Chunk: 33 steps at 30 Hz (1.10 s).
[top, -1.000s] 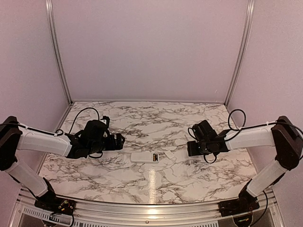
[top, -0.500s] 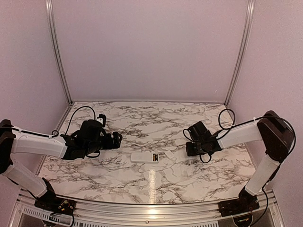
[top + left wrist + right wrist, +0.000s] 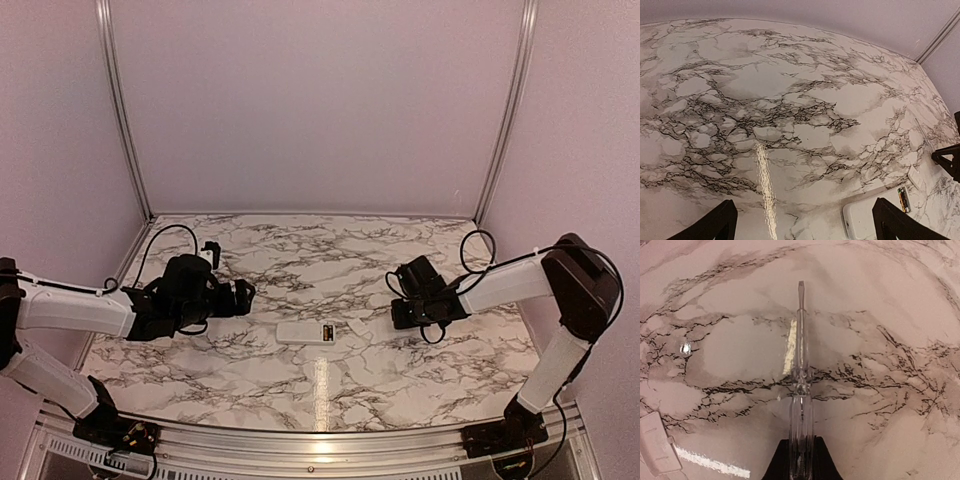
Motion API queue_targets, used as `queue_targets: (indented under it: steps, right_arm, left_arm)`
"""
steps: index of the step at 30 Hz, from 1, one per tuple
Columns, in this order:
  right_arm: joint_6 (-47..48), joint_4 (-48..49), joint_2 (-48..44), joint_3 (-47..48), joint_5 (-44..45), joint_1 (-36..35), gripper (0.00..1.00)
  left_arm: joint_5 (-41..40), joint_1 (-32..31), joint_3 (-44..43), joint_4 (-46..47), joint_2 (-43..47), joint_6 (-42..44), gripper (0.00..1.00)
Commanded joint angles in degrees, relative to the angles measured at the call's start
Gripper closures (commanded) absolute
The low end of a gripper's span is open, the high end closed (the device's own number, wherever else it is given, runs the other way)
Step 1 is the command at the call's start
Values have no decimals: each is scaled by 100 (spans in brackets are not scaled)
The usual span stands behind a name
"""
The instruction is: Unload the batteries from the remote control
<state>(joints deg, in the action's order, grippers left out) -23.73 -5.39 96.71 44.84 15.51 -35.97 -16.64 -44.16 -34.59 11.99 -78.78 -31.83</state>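
The white remote control (image 3: 306, 332) lies flat at the table's middle, its back compartment open with a gold-brown battery (image 3: 328, 331) showing in it. The left wrist view has the remote (image 3: 860, 220) at the lower right, with the battery (image 3: 903, 199) at its far end. My left gripper (image 3: 250, 292) hovers left of the remote, its jaws wide open over bare marble (image 3: 805, 212). My right gripper (image 3: 397, 316) is right of the remote, shut on a clear-handled screwdriver (image 3: 801, 390) that points forward. The remote's loose battery cover shows at the lower left there.
The marble table (image 3: 330, 260) is walled by pale panels at the back and sides, with metal posts (image 3: 118, 110) in the corners. A metal rail (image 3: 320, 450) runs along the near edge between the arm bases.
The right gripper's jaws have closed and the right arm has drawn slightly left towards the remote. The left arm has shifted a little left and back, still open.
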Motion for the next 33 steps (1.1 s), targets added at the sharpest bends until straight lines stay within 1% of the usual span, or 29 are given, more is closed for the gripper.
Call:
queue_targets:
  steps: [1, 7, 11, 16, 18, 21, 22, 24, 29, 33]
  right_arm:
    - [129, -5, -290, -98, -135, -34, 100]
    - [339, -18, -1030, -179, 47, -502, 100]
    - [507, -26, -1577, -212, 111, -938, 100]
    - [598, 66, -2255, -342, -12, -1271, 100]
    - [613, 171, -2576, -434, -248, -1296, 100]
    - [728, 465, -2947, -608, -922, -1303, 100]
    - [749, 476, -3039, -653, -1209, -1307, 100]
    - [779, 682, -3168, -691, -1467, -1328, 100]
    - [887, 916, -3295, -758, -2759, -1350, 100]
    - [936, 1149, -3449, -836, -3327, -1421, 100]
  left_arm:
    - [-172, 17, 137, 133, 218, 106, 1]
    - [-169, 14, 519, 503, 764, 59, 1]
    - [-109, 13, 709, 545, 1085, -136, 1]
    - [372, 14, 965, 901, 1535, -109, 1]
    - [707, 14, 1041, 1085, 1661, -61, 1]
    - [1453, 14, 1206, 1691, 1760, -16, 6]
    - [1817, 15, 1254, 1888, 1775, -21, 8]
    - [2249, 15, 1345, 2195, 1785, -41, 10]
    - [2882, 14, 1456, 2683, 1794, -30, 14]
    - [3350, 13, 1507, 3030, 1789, -123, 16]
